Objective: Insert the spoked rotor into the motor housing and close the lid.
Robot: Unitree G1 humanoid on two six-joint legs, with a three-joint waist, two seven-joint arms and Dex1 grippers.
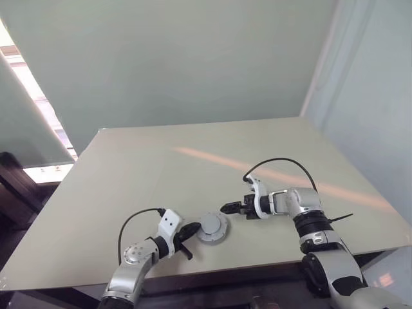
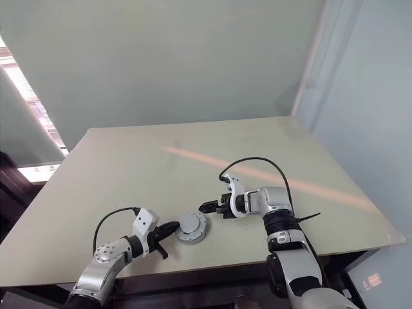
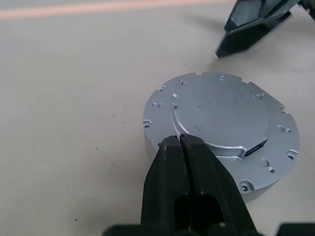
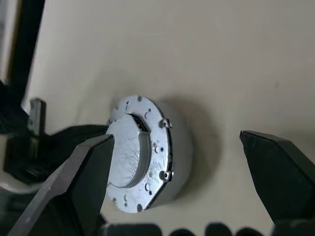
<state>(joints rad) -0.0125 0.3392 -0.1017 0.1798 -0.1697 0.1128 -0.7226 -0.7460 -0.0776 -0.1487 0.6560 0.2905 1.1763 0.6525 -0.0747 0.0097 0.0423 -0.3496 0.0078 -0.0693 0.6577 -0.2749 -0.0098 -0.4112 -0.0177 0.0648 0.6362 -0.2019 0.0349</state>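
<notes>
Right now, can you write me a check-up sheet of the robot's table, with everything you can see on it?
Surface: pale table, bare apart from one part.
Job's things: a closed round silver motor housing lies flat near the front edge; lid on top; rotor not visible.
Clutter: nothing seen.
Grippers: left gripper shut, fingertips against the housing's side; right gripper open, beside the housing, holding nothing.
Cables: a black cable loops over the right wrist, another over the left.
Surroundings: plain green wall; bright window at left.
</notes>
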